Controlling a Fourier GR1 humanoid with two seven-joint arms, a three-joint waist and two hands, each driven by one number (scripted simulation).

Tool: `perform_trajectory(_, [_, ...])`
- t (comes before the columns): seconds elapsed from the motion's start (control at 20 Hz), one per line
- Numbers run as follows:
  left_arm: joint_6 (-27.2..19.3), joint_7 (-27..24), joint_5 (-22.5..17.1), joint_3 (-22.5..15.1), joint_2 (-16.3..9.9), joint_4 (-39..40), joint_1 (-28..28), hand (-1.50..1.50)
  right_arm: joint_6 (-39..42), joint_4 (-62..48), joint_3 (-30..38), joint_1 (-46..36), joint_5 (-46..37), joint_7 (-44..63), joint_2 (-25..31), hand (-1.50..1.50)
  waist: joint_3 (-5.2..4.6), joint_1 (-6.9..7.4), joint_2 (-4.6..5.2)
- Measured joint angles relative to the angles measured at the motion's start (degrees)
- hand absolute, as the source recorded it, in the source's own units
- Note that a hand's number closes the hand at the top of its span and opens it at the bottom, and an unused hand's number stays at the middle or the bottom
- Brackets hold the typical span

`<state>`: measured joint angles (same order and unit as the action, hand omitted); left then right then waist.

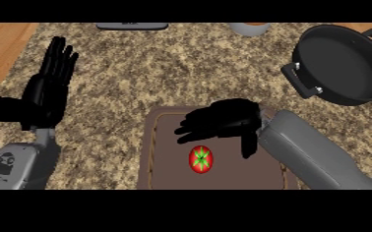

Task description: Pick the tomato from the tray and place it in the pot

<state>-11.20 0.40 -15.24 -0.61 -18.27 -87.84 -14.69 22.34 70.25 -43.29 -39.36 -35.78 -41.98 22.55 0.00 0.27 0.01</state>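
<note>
A red tomato (201, 159) with a green star-shaped top lies on the brown tray (163, 147) near the view's lower middle. My right hand (222, 120) hovers over the tray just beyond the tomato, fingers stretched toward the left and thumb pointing down beside the tomato; it is open and holds nothing. The black pot (341, 66) stands at the right edge of the counter, its handle (305, 81) facing the tray. My left hand (51, 86) rests open at the left, fingers up.
A dark flat object (132, 26) and a grey cup-like object (251, 28) sit at the far edge of the speckled counter. A wooden floor strip (15, 44) shows at the far left.
</note>
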Motion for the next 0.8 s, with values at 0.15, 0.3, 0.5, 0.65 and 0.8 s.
perform_trajectory(0.15, [0.51, -0.41, 0.62, 0.51, 0.77, 0.84, -0.29, 0.00, -0.22, -0.11, 1.32, 0.95, -1.54, -0.89, -1.25, -1.50, 0.00, -0.06, 0.01])
perform_trajectory(0.3, [0.86, 0.01, 1.27, 1.35, 1.10, 2.01, -1.42, 0.00, -0.91, 1.85, 1.75, 3.80, -4.19, -0.91, -1.34, -1.50, 0.00, -0.21, -0.02])
perform_trajectory(0.5, [0.29, 0.74, 2.55, 1.14, 2.37, 0.22, -0.67, 0.00, -0.76, 3.18, 1.87, 6.12, -8.60, 1.55, -3.57, -1.50, -0.01, -0.17, -0.05])
perform_trajectory(0.65, [0.78, 1.65, 2.87, 1.92, 2.52, -0.31, -0.78, 0.00, -0.71, 2.13, 2.57, 7.42, -11.79, 1.65, -5.50, -1.50, 0.00, -0.14, -0.03])
perform_trajectory(0.8, [0.30, 2.31, 4.14, 1.53, 3.45, -1.40, -0.66, 0.00, -1.42, -1.45, 3.77, 7.15, -14.11, 0.47, -7.74, -1.50, 0.00, -0.05, -0.01])
